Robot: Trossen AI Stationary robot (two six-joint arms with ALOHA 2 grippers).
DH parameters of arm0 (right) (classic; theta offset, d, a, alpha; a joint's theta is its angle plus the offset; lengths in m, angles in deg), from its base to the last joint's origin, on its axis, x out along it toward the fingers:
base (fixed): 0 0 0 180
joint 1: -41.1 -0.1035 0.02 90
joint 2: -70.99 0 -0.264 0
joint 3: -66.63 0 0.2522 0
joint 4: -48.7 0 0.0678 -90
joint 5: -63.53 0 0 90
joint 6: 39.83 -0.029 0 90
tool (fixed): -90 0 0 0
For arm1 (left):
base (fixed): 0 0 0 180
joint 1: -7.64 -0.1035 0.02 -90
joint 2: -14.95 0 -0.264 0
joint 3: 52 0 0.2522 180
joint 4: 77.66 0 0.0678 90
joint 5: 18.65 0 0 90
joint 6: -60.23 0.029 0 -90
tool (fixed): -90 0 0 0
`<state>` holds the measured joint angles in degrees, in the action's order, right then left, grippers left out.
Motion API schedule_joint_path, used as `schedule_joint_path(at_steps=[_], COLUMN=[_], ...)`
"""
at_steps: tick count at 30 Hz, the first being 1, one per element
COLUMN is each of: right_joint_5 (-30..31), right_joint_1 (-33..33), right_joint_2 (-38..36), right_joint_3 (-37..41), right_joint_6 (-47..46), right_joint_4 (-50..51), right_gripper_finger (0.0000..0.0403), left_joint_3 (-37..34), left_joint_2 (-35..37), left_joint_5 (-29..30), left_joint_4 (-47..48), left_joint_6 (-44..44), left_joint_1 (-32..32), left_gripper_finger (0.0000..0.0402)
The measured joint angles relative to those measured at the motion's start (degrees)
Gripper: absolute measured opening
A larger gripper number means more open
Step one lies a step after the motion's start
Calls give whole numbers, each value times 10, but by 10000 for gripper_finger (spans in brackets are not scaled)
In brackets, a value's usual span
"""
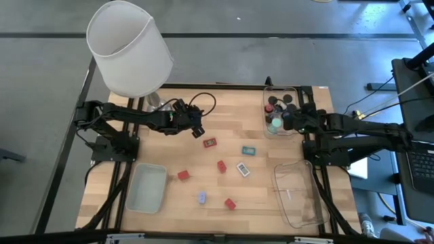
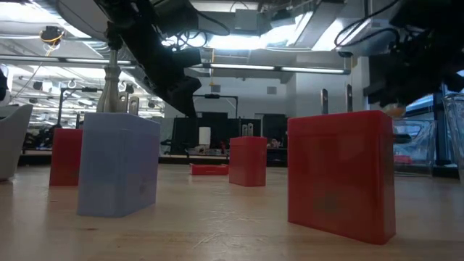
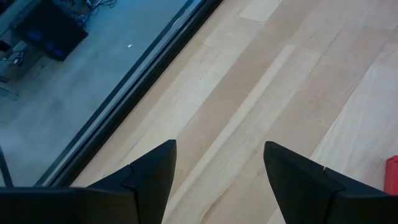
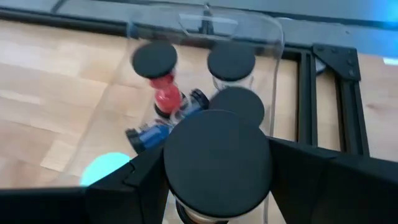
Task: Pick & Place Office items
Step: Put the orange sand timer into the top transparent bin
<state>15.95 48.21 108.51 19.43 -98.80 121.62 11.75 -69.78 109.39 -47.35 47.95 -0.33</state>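
Note:
My right gripper [image 1: 288, 122] is shut on a short black-capped cylinder [image 4: 217, 163] over the clear tray [image 1: 281, 91] at the far right. In that tray stand and lie several more cylinders [image 4: 231, 62], black-capped, plus a teal one [image 1: 274, 126]. My left gripper [image 1: 198, 130] hangs open over bare wood at the far left-middle, holding nothing; a flat red piece [image 1: 210, 143] lies just beside it. Red blocks [image 1: 222, 166], a teal piece [image 1: 249, 150], a white piece [image 1: 243, 169] and a blue block [image 1: 202, 197] rest on the tabletop mid-table. My right gripper pinches the cylinder between its two fingers, one on each side just under the black cap [image 4: 180, 180]. The fingers slant downward toward the tray. The cap faces up at the camera; the cylinder's lower end is hidden behind the cap and fingers.
A big white-shaded lamp [image 1: 129, 47] stands at the far left corner. A frosted tray [image 1: 148, 186] sits near left, a clear tray [image 1: 298, 193] near right. In the low view the blue block [image 2: 119, 174] and a red block [image 2: 341, 177] stand close to the near edge.

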Motion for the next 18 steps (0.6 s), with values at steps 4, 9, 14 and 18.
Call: schedule_joint_path(at_steps=[4,9,14,18], right_joint_5=[-2,-11,-13,-13], right_joint_1=[0,0,0,-1], right_joint_2=[13,24,30,42], right_joint_3=[29,62,77,87], right_joint_6=[-9,-4,-6,9], right_joint_4=[-26,-79,-87,-119], right_gripper_finger=[217,217,217,217], left_joint_3=[0,0,0,0], left_joint_2=[0,0,0,0], left_joint_5=[0,0,0,0], left_joint_4=[0,0,0,0], left_joint_6=[0,0,0,0], left_joint_1=[0,0,0,0], left_gripper_finger=[239,239,239,239])
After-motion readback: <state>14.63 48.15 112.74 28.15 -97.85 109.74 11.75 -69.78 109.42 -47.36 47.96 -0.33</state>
